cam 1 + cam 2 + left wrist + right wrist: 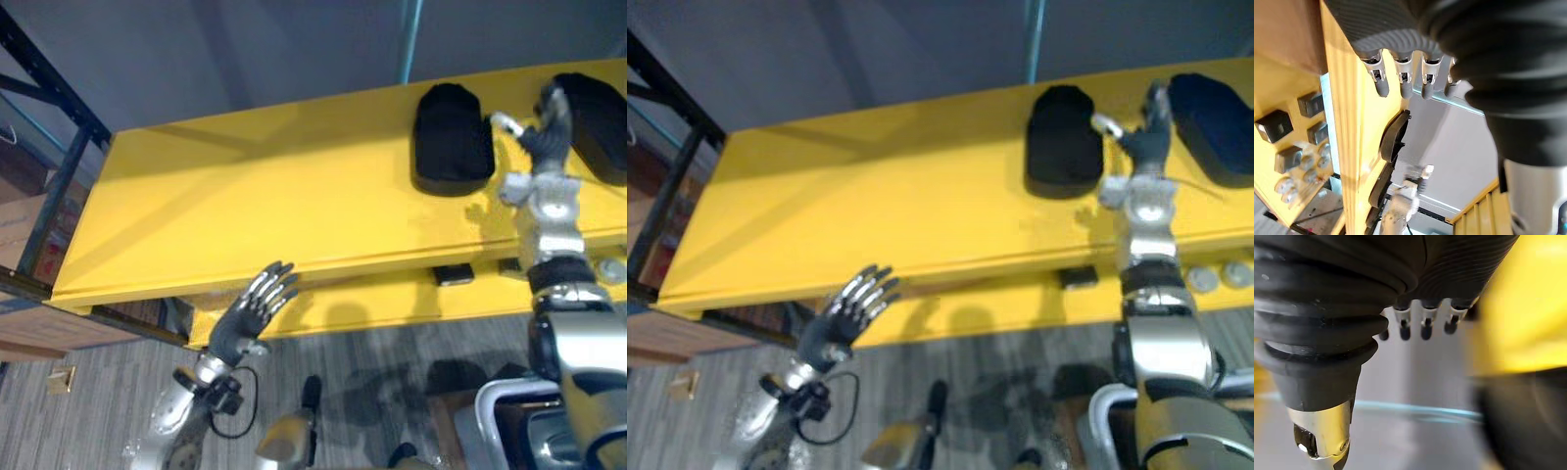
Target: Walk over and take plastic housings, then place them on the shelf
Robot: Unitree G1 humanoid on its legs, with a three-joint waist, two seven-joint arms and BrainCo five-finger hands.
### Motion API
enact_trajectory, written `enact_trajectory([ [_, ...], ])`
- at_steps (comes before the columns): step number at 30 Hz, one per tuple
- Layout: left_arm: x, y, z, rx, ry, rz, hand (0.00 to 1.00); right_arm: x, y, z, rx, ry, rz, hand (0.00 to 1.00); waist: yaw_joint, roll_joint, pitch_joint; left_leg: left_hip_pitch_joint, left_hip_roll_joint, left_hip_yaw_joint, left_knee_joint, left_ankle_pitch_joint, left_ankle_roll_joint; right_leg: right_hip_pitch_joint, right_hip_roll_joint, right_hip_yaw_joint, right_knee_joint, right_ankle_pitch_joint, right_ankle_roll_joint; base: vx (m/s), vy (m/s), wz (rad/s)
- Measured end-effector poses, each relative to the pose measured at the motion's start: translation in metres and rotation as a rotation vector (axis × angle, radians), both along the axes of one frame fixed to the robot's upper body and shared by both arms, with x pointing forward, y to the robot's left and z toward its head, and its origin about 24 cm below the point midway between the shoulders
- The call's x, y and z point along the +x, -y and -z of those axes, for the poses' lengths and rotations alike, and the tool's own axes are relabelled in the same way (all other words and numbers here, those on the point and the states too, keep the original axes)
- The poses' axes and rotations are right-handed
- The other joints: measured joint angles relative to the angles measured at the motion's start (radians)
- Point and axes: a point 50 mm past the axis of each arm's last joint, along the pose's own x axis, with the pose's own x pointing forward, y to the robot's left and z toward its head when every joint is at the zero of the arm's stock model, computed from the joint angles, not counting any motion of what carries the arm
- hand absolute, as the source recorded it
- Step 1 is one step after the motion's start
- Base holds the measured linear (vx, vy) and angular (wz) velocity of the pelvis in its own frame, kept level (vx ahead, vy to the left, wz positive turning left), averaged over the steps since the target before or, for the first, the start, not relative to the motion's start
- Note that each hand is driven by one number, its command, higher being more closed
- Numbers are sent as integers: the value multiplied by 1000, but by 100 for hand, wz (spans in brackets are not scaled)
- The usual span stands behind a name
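1. The right hand's fingers (555,103) are straight and point to the far side. They are let go and hold nothing.
2. The right hand (544,135) is over the far right part of the yellow shelf (245,206). It sits in the gap between two black plastic housings.
3. The left housing (453,137) lies flat on the shelf, just beside the thumb. The right housing (596,113) lies flat on the other side of the hand.
4. The left hand's fingers (274,284) are spread out and loose. They hold nothing too.
5. The left hand (245,318) hangs near the front edge of the shelf, on the left, well apart from the housings.
6. Under the top board is a lower board (392,304) with small parts (1215,277) on it, some dark and some silver.
7. I think this is the put-down step, and both housings look like they are already in place.
8. Next, the right hand needs to come straight back toward the robot. It must not bump either housing, because the gap is tight.
9. The right housing is cut off at the edge of the view.
10. I cannot tell if the fingers touch the right housing.
11. The right wrist view is too blurry to make out the dark shape beside the hand.
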Motion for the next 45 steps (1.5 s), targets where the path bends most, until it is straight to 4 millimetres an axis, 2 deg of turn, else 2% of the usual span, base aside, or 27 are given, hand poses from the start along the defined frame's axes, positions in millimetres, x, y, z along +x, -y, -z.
enact_trajectory([
  [2, -1, 1, 1, -6, -7, -1, 0, -4, -21, -10, -46, 95, -22, 0, -2, 0, 0, 7, 2, 3, 0, 2, -3, -2, 0, 3, 10, -4, -4, -20, -3, -8],
  [8, -4, 4, 2, -50, -20, -44, 0, -3, -70, 17, -195, 61, -97, 0, -3, 5, -1, 15, 1, 11, 0, 3, -4, -15, -11, 11, 51, -24, -4, -13, 7, -3],
  [11, -5, 4, 3, -54, -26, -57, 0, -5, -92, 22, -283, 78, -118, 0, -2, 5, -1, 15, -3, 11, 0, 3, -4, -16, -15, 11, 52, -23, -3, 0, 0, 0],
  [14, -4, 6, 3, -73, -27, -68, 0, -6, -108, 22, -256, 63, -247, 0, -1, 5, -1, 15, -8, 11, 0, 3, -4, -16, -24, 11, 53, -21, 2, 0, 0, 0],
  [17, -4, 6, 3, -66, -26, -74, 0, -2, -120, 34, -200, -53, -420, 0, 0, 5, -1, 15, -11, 11, 0, 3, -4, -16, -25, 11, 54, -20, 2, 0, 0, 0],
  [19, -4, 6, 2, -66, -28, -82, 0, 3, -129, 49, -130, -164, -542, 0, 0, 6, -1, 15, -13, 10, 0, 4, -3, -17, -26, 11, 55, -21, 2, 0, 0, 0],
  [24, -4, 7, -2, -76, -8, -84, 0, 8, -133, 68, -71, -274, -629, 0, 2, 6, -1, 14, -16, 8, 0, 5, -2, -18, -27, 10, 59, -21, 2, 0, 0, 0],
  [31, 0, 8, -5, -78, 6, -79, 0, 13, -127, 85, -44, -400, -583, 0, 4, 10, 1, -7, -4, -2, 0, 2, -6, -29, -17, 5, 53, -19, 5, -14, -9, 3],
  [39, 5, 9, 1, -73, -21, -86, 0, 17, -108, 88, -12, -426, -420, 0, 4, 11, 0, -2, 10, 18, 0, 7, -6, -32, -7, 22, 52, -21, 2, 3, -27, -6],
  [45, 6, 9, 1, -74, -26, -94, 0, 17, -101, 88, 7, -426, -365, 0, 1, 12, 0, -1, 19, 22, 0, 5, -8, -34, 6, 28, 52, -21, -2, -14, -19, -2],
])
